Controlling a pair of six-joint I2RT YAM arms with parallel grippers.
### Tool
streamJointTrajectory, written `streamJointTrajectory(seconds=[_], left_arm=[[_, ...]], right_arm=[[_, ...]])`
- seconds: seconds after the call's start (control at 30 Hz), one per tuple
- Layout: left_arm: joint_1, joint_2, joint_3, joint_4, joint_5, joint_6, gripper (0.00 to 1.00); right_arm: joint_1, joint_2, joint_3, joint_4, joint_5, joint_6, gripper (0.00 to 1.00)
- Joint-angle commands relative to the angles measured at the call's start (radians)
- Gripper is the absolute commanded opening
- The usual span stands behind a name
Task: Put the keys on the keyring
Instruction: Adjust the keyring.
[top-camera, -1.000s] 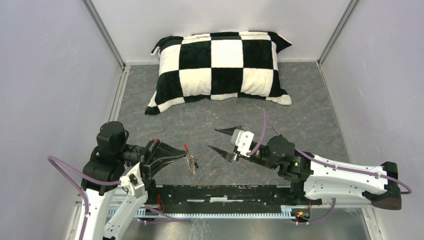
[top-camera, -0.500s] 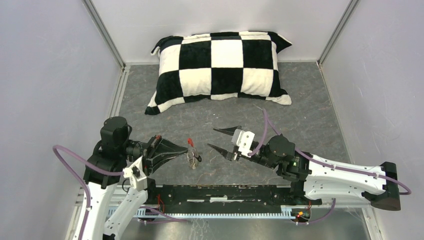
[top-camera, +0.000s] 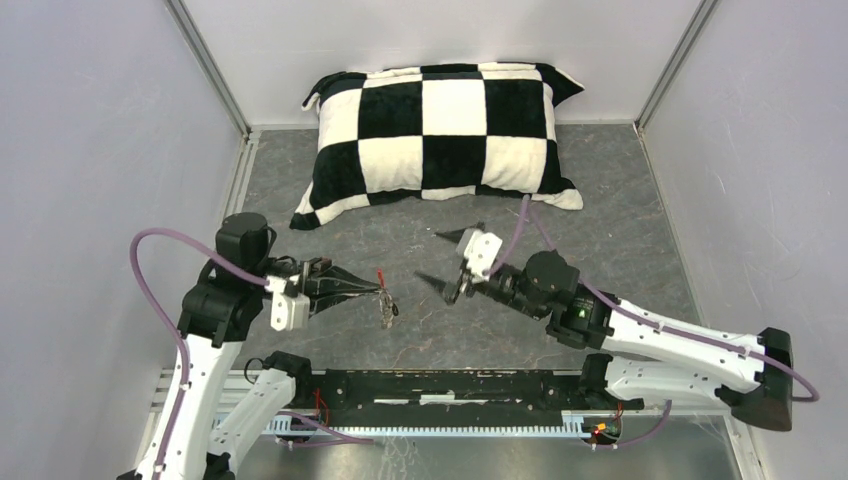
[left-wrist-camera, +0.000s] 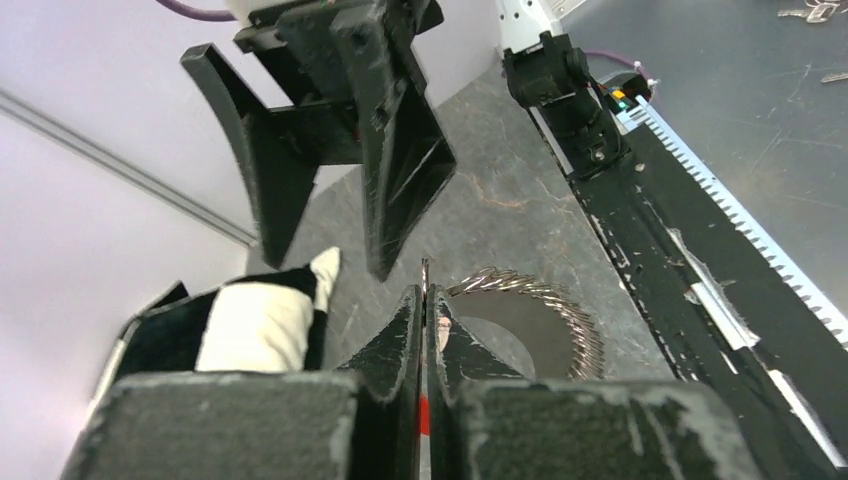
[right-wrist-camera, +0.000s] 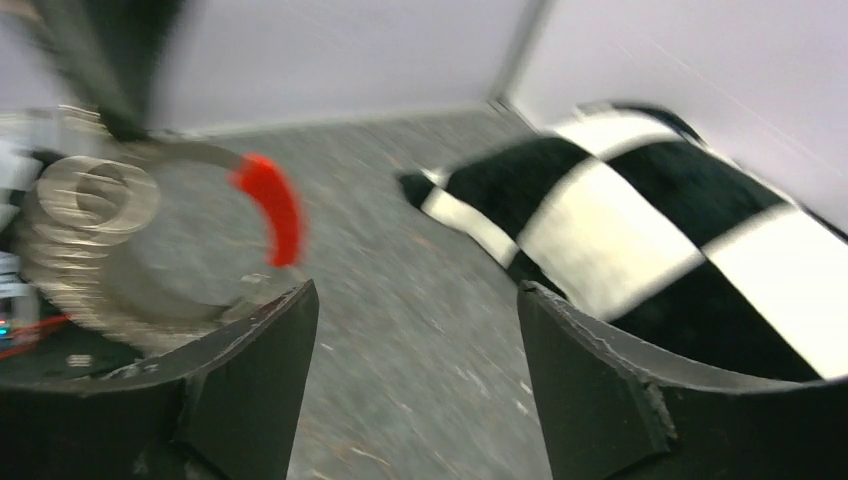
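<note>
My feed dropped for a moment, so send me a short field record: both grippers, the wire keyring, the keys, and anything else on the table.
left gripper: shut on the thin silvery coiled-wire keyring with a short red section
keyring: hangs from the left gripper's tips
right gripper: open, empty, facing the keyring, apart from it
keys: on the grey surface, at the top right of the left wrist view
other: black-and-white checkered pillow at the far end of the grey table

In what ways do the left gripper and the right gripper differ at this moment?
The left gripper is shut, while the right gripper stands wide open. The left gripper pinches the keyring, which hangs from its tips; the right gripper holds nothing. Both have dark fingers and point toward each other.
</note>
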Motion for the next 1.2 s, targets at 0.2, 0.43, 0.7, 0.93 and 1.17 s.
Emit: streamJointTrajectory(seconds=[0.2,0.43,0.7,0.93,1.17], left_arm=[[0.012,-0.004,-0.195,0.586,-0.11,-0.771,0.02],[0.009,0.042,-0.187,0.76,-0.121,-1.013,0.02],[-0.002,0.039,-0.189,0.76,-0.103,-1.03,0.02],[-0.007,0.019,-0.182,0.76,-0.089,-1.007,0.02],[-0.008,0.011,-0.133,0.638,-0.037,-0.866,0.02]], right_arm=[[-0.238,-0.083,-0.301,0.156,0.071,0.181,0.98],[-0.249,-0.064,-0.153,0.158,-0.28,0.125,0.98],[-0.252,0.063,0.061,0.145,-0.564,0.169,0.79],[-0.252,0.156,0.156,0.141,-0.648,0.222,0.8],[-0.252,0.173,0.148,0.174,-0.704,0.225,0.69]])
